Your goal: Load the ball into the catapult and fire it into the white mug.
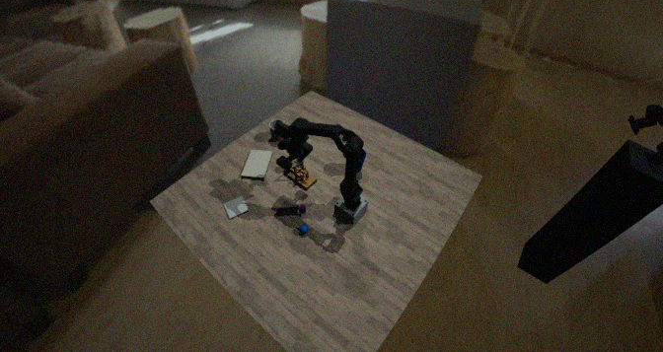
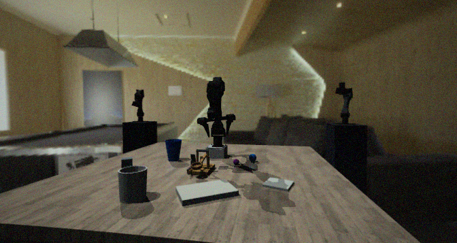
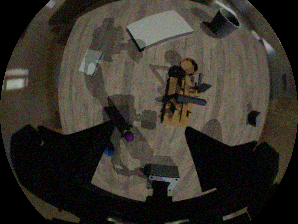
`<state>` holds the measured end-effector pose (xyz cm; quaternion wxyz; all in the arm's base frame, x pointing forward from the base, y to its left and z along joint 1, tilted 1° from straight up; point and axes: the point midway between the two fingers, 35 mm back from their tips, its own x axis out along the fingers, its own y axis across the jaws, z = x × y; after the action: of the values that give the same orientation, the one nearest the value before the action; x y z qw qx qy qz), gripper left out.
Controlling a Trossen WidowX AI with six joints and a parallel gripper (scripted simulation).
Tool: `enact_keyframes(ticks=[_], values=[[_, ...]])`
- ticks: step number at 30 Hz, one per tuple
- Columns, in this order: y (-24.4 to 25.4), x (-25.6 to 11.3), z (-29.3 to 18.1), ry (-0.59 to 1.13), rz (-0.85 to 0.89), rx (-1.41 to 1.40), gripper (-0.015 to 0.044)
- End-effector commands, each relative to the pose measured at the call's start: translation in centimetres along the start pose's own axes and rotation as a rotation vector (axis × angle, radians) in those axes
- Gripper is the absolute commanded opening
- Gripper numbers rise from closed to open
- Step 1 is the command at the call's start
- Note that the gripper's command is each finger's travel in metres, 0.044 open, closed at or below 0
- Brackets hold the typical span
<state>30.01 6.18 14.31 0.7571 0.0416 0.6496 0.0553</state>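
Observation:
A small purple ball (image 1: 302, 208) (image 2: 236, 162) (image 3: 129, 136) and a larger blue ball (image 1: 304, 229) (image 2: 252, 157) (image 3: 109, 150) lie on the table near the arm's base. The orange-brown catapult (image 1: 309, 181) (image 2: 201, 171) (image 3: 176, 119) stands between them and the mug, its round cup end towards the white book; no ball shows in it. The white mug (image 2: 132, 186) (image 3: 225, 24), grey in this light, stands upright beyond the catapult; the top view mostly hides it behind the arm. My gripper (image 2: 217, 135) (image 3: 150, 127) is open and empty, pointing down above the table, nearer the catapult than the balls.
A white book (image 1: 257, 164) (image 2: 207, 191) (image 3: 160, 29) lies beyond the catapult. A thin pale square (image 1: 236, 208) (image 2: 282, 184) (image 3: 90, 64) lies to one side. A blue cup (image 2: 173, 150) and a small dark block (image 2: 126, 162) (image 3: 254, 118) stand on the mug's side.

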Motion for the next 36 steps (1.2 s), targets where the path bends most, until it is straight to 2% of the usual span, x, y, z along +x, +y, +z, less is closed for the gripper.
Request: enact_keyframes(ticks=[1, 3, 8, 11, 13, 36], values=[[-5.4, 2.1, -0.9, 0.096, -0.097, 0.036, 0.044], [-7.1, 2.7, -1.4, 0.129, -0.123, 0.046, 0.044], [-6.9, 3.1, -0.9, 0.133, -0.126, 0.047, 0.044], [-7.3, 6.5, -1.3, 0.133, -0.126, 0.047, 0.044], [-7.5, 7.5, -1.5, 0.133, -0.126, 0.047, 0.044], [-7.8, 10.4, -1.8, 0.133, -0.126, 0.047, 0.044]])
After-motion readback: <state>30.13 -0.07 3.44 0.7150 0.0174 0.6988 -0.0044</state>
